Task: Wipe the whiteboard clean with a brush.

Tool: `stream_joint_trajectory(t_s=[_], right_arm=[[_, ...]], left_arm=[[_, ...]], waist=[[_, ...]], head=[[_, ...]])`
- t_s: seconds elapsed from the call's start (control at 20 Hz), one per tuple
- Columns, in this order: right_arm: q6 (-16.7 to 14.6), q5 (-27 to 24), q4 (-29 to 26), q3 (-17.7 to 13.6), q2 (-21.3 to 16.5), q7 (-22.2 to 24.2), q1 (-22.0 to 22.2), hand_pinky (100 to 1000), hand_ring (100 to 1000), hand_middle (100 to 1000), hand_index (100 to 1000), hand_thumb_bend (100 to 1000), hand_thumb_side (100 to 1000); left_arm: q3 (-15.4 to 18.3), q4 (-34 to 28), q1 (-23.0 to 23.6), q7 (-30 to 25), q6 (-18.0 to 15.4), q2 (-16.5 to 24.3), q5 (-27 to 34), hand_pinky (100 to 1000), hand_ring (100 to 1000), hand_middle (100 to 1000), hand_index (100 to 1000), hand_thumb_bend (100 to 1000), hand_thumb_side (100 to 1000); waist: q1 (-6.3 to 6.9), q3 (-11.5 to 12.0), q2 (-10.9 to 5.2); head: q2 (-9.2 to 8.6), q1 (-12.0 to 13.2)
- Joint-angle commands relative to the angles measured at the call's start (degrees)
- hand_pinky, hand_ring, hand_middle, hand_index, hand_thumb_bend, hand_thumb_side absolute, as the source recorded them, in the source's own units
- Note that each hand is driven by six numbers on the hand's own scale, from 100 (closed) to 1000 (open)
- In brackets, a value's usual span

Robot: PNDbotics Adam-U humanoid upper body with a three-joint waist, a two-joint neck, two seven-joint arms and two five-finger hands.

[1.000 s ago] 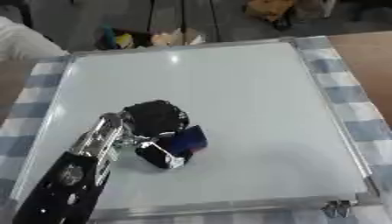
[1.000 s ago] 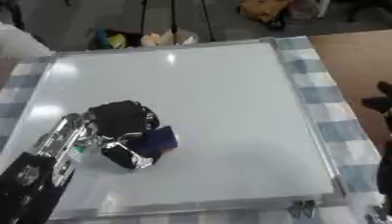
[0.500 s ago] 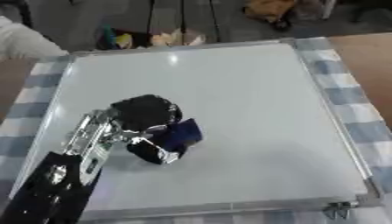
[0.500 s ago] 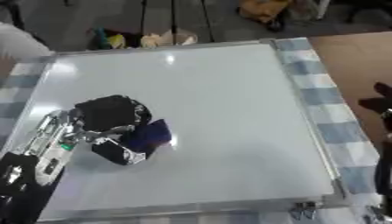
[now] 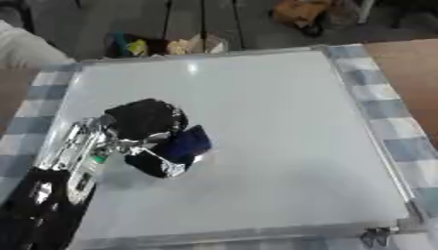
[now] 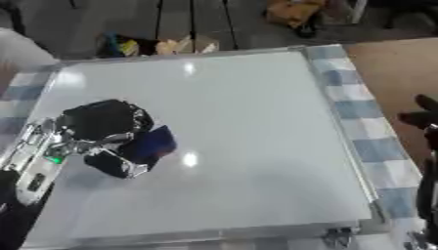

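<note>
Left hand curled around dark blue brush, held just above whiteboard at its 9 o'clock side. Unwiped-looking expanse lies toward 3 o'clock. Right hand idle, fingers unclear.

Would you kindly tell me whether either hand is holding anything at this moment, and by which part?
The left hand has its fingers curled round the dark blue eraser brush, gripping its left end just above the whiteboard. The right hand, at the right edge, holds nothing visible.

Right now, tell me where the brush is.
The dark blue brush is in the left robot hand, just above the left half of the whiteboard, nearer its front edge.
</note>
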Motion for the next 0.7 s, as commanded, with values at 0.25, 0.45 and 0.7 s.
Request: stream_joint_trajectory(t_s=[0.25, 0.45, 0.7], right_arm=[[0.21, 0.5, -1.16, -0.34, -0.53, -0.37, -0.14, 716, 861, 633, 816, 100, 809], [0.29, 0.57, -1.16, -0.37, -0.55, -0.43, -0.25, 716, 861, 633, 816, 100, 808], [0.16, 0.6, -1.16, -0.35, -0.54, -0.52, -0.31, 716, 860, 633, 816, 100, 809]], left_arm=[[1.71, 0.53, -1.25, -1.32, -3.87, 5.26, -3.16, 390, 548, 381, 193, 127, 505], [2.83, 2.37, -1.5, 1.22, -2.98, 7.61, -4.62, 391, 547, 382, 194, 123, 497], [5.83, 5.63, -2.58, 2.95, -0.8, 10.44, -3.85, 373, 535, 375, 194, 100, 510]], waist=[[0.01, -0.02, -0.78], [0.13, -0.08, -0.7], [0.13, -0.29, -0.63]], head=[[-0.51, -0.08], [-0.44, -0.19], [-0.04, -0.15]])
